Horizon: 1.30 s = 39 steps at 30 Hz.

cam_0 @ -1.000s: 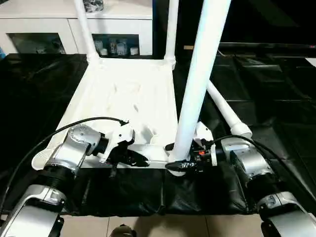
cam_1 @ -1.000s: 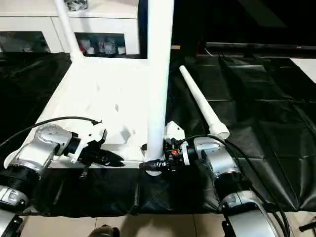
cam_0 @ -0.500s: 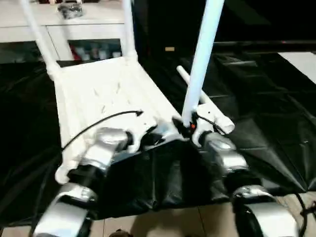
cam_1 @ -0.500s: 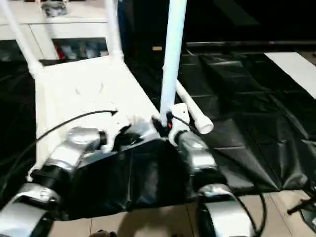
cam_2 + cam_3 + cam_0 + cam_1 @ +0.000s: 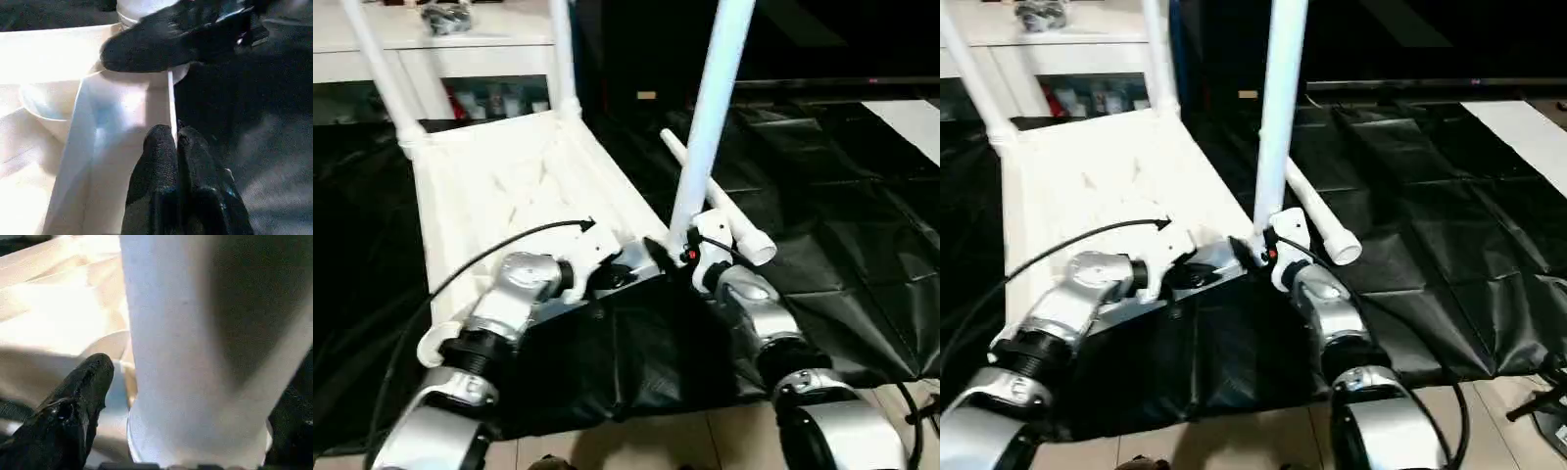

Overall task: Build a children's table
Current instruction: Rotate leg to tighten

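Now: left gripper (image 5: 175, 147) clenched, fingertips pinching the rim of the upturned children's table (image 5: 499, 176). Right gripper (image 5: 195, 396) spread around the near corner leg (image 5: 710, 117), standing upright in its socket. Spare leg (image 5: 715, 201) lies on black sheeting (image 5: 842, 245) beside.

Both forearms are brushed silver cylinders with dark ring joints. A thin black cable loops over the left forearm (image 5: 504, 313), lower left. The right forearm (image 5: 759, 318), lower right, shows a small red-orange mark near its white wrist housing.
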Available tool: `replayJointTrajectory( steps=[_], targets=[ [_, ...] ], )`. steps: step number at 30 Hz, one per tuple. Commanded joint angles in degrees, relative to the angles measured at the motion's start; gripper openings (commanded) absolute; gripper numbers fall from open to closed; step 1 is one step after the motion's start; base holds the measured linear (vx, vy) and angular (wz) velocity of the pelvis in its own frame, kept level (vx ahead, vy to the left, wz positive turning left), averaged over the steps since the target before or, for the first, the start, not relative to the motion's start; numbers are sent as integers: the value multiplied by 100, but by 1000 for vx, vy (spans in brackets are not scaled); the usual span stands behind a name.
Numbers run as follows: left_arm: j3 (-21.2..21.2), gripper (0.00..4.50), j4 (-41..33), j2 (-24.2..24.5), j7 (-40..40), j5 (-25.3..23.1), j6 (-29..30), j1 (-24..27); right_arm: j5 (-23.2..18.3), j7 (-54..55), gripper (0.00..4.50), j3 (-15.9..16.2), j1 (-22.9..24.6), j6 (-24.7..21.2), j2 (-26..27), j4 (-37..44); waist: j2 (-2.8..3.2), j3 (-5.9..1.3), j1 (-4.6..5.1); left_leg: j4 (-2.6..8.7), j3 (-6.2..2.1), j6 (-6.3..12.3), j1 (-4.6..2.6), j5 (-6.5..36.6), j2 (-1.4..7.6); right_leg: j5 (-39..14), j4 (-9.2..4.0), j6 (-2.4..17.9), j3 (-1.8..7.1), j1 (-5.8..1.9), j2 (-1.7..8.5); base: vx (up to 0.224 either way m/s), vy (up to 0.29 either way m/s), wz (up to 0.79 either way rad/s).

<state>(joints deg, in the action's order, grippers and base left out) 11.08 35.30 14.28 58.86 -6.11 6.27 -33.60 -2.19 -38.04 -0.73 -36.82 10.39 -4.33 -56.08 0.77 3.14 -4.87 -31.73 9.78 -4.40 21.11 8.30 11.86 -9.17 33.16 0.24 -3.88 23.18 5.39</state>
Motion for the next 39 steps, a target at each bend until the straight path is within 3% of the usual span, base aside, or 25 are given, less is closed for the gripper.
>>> replayJointTrajectory(
  steps=[1, 2, 5, 10, 13, 16, 19, 20, 31, 33, 36, 39],
  targets=[
    [288, 0, -253, -142, 517, 294, -249, -4, -16, -1266, 411, 698, 76, 78, 225, 343, -39, -371, -44, 378, 17, 231, -49, 2130, 109, -2037, -414, 1034, 183, -231, 264, 0, 0, 0],
    [265, 0, -285, -36, 810, 419, -252, -15, -68, -1971, 411, 862, 147, 28, 34, 520, -34, -398, -95, 347, 46, 300, -58, 1929, 126, -1650, -354, 1177, 187, -235, 244, 54, -14, 4],
    [256, 0, -297, 73, 1066, 491, -265, -32, -87, -2568, 411, 986, 180, -28, -148, 646, -28, -411, -139, 313, 61, 389, -54, 1655, 139, -1168, -278, 1402, 189, -243, 237, 36, -8, 3],
    [293, 0, -243, 341, 1653, 580, -374, -89, -86, -3738, 411, 1252, 155, -242, -563, 816, -37, -433, -211, 280, 72, 499, -57, 1379, 139, -696, -211, 1569, 186, -260, 231, 12, 0, 1],
    [303, 0, -210, 463, 1887, 619, -426, -121, -30, -4070, 388, 1373, 116, -264, -704, 843, -37, -417, -254, 293, 68, 480, -63, 1505, 145, -942, -228, 1544, 183, -257, 247, 0, 0, 0],
    [308, 0, -179, 536, 2019, 638, -464, -129, -38, -4175, 363, 1398, 95, -305, -730, 858, -54, -384, -300, 322, 68, 297, -97, 1825, 153, -1561, -287, 1398, 211, -222, 273, 0, 0, 0],
    [318, 0, -164, 631, 2207, 671, -476, -121, -69, -4382, 348, 1424, 122, -419, -747, 954, -62, -376, -300, 341, 52, 212, -94, 1928, 156, -1869, -301, 1266, 218, -217, 280, 0, 0, 0],
    [319, 0, -168, 651, 2248, 678, -473, -115, -73, -4437, 323, 1436, 136, -451, -748, 981, -65, -375, -305, 341, 52, 201, -99, 1954, 151, -1938, -309, 1235, 221, -211, 278, 0, 0, 0],
    [305, 0, -109, 703, 2358, 653, -497, -76, -265, -4301, 277, 1294, 322, -684, -643, 1158, -53, -401, -308, 332, 44, 192, -74, 1737, 148, -1656, -266, 1255, 219, -223, 269, 0, 0, 0],
    [264, 0, -44, 604, 2059, 571, -470, -108, -240, -3932, 275, 1201, 382, -688, -557, 1134, -47, -398, -307, 334, 48, 172, -74, 1730, 145, -1555, -259, 1294, 217, -220, 261, 0, 0, 0],
    [241, 0, 25, 511, 1752, 490, -408, -162, -147, -3430, 275, 1117, 359, -682, -464, 1025, -36, -379, -299, 347, 42, 103, -86, 1921, 143, -1870, -295, 1228, 218, -211, 274, 0, 0, 0],
    [184, 0, 141, 223, 975, 307, -118, -283, -4, -2075, 274, 851, 242, -702, -176, 675, -28, -327, -235, 380, 11, -119, -137, 2348, 125, -2695, -390, 988, 217, -161, 299, 0, 0, 0]
  ],
)
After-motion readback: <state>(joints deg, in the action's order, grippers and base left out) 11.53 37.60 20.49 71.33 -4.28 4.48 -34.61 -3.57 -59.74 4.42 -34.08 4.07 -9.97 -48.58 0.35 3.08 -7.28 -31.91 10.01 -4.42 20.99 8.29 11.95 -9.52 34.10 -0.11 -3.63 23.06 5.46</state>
